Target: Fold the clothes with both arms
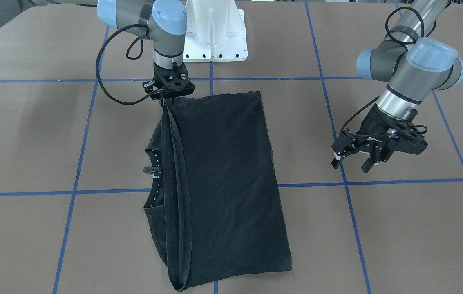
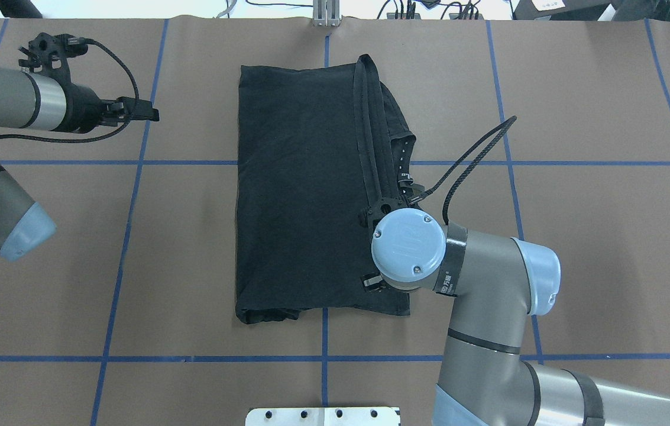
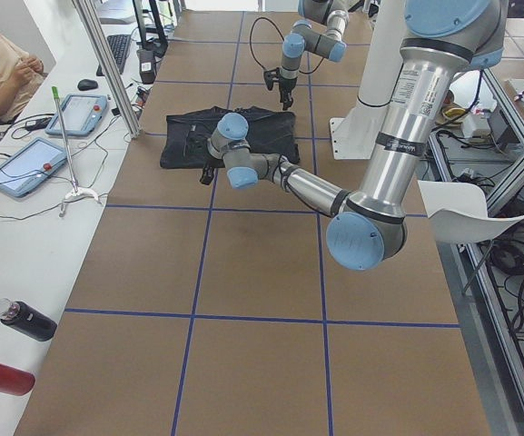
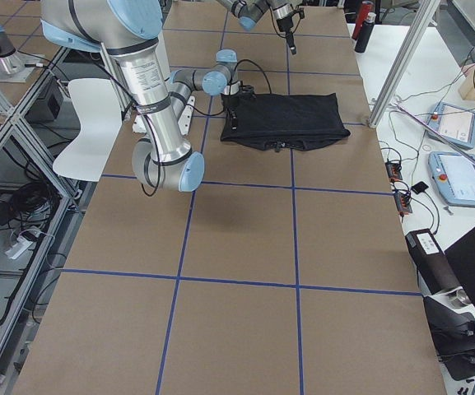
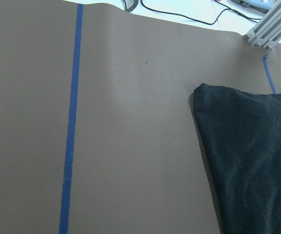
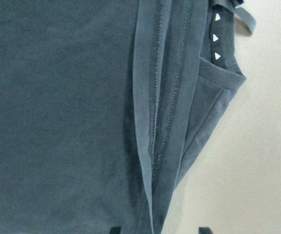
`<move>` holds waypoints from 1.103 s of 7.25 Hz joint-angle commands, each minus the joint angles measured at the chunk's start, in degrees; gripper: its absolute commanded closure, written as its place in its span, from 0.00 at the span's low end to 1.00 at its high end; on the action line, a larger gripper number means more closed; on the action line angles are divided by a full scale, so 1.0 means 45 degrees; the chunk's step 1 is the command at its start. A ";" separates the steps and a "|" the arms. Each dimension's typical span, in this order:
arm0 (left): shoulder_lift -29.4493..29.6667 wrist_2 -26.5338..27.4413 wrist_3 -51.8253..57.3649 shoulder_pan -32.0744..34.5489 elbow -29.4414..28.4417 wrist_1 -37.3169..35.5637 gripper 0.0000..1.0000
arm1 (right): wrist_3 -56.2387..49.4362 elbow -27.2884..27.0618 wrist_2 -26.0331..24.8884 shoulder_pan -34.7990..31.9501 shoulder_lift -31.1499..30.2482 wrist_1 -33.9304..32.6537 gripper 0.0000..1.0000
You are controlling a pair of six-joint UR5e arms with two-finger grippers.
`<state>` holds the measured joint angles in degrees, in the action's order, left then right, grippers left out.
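While left fingers (image 1: 339,157) hang spread clear of T-shirt (image 1: 223,171), right fingers (image 6: 114,230) point down, apart, over hem (image 1: 178,163)

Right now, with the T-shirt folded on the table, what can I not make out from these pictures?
1. Right hand: in the overhead view its own wrist cap hides it; the front view does not settle whether it touches the T-shirt.
2. Neck label: its writing is too small to read in the front view.
3. T-shirt's underside: folded under, hidden in every view.
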<state>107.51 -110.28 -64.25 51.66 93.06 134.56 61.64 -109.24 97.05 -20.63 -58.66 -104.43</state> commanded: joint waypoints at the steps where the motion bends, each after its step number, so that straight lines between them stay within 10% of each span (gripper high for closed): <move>1: 0.0034 0.0268 -0.0174 -0.0016 -0.0035 0.0000 0.00 | 0.4498 -0.0333 -0.0024 -0.0045 -0.0477 0.0816 0.34; 3: 0.0053 0.0269 -0.0176 -0.0016 -0.0016 0.0020 0.00 | 0.8902 -0.0217 -0.0160 0.0071 -0.1841 0.3817 0.37; 8: 0.0053 0.0269 -0.0195 -0.0016 0.0082 0.0020 0.00 | 1.0480 0.0759 -0.0961 0.0443 -0.1692 0.4356 0.35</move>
<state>107.75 -109.07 -65.10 51.59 93.32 134.65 108.01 -106.72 93.07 -18.74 -66.40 -85.93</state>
